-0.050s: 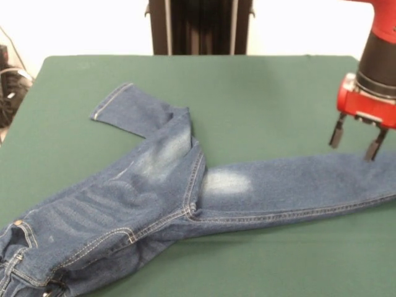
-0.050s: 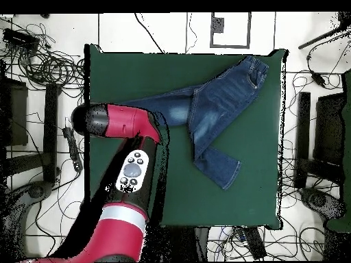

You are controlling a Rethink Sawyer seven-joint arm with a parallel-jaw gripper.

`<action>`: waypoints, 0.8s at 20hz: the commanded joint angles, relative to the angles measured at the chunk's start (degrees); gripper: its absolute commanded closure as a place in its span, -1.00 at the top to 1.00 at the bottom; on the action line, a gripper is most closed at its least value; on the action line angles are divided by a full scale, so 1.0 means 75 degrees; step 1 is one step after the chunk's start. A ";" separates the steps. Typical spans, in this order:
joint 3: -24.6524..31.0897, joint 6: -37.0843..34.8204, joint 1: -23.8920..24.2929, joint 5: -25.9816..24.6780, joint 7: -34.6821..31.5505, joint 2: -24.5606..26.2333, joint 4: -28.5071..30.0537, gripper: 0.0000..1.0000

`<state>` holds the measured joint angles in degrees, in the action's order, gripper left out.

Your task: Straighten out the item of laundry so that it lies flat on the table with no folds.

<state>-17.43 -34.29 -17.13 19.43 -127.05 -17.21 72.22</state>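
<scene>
The jeans (image 1: 167, 192) lie on the green table (image 1: 260, 93). In the front view they fill the lower half of the picture. The waist part, with its brass button (image 1: 18, 222), is at the lower left corner and runs off the bottom edge. One leg goes straight across to the right edge of the picture and looks flat. The other leg goes up toward the upper left, and its end is bent over, with the hem pointing to the left. Pale patches show on both thighs near the middle of the picture. There are wrinkles in the cloth near the waist.

The red and black arm (image 1: 377, 55) comes down at the upper right of the front view. Its gripper (image 1: 357, 140) has two dark fingers (image 1: 336, 133) pointing down. The fingers are spread apart, with a wide gap between them, and nothing is in that gap. The tips hang right by the top edge of the straight leg, near its far right end. I cannot tell if they touch the cloth.

In the overhead view the jeans (image 2: 206, 113) sit in the upper part of the table (image 2: 116, 68). The waist is near the upper right corner. One leg reaches left to the arm (image 2: 123, 123), and the other leg bends down toward the middle right. Lots of cables (image 2: 41, 61) lie on the floor around the table.
</scene>
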 commanded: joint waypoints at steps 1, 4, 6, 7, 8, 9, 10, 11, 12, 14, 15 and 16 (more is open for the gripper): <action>0.1259 0.0820 0.0832 -0.1049 0.1205 -0.0892 0.1700 1.00; 0.1602 0.1132 0.1268 -0.1537 0.1420 -0.1129 0.2127 1.00; 0.1769 0.1207 0.1507 -0.1911 0.1494 -0.1177 0.2245 1.00; 0.1906 0.1290 0.1666 -0.2078 0.1516 -0.1209 0.2306 1.00; 0.2012 0.1338 0.1790 -0.2275 0.1557 -0.1209 0.2345 1.00; 0.2118 0.1385 0.1913 -0.2472 0.1597 -0.1208 0.2384 1.00; 0.2219 0.1527 0.2009 -0.2682 0.1579 -0.1170 0.2411 1.00; 0.2345 0.1675 0.2135 -0.2897 0.1589 -0.1128 0.2434 1.00; 0.2460 0.1702 0.2232 -0.3110 0.1660 -0.1092 0.2438 1.00; 0.2495 0.1589 0.2291 -0.3502 0.1644 -0.0986 0.2339 1.00; 0.2507 0.1543 0.2290 -0.3699 0.1594 -0.0934 0.2276 1.00; 0.2518 0.1496 0.2288 -0.3895 0.1544 -0.0881 0.2213 1.00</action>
<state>-9.52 -24.23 0.37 -2.30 -127.05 -27.02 82.33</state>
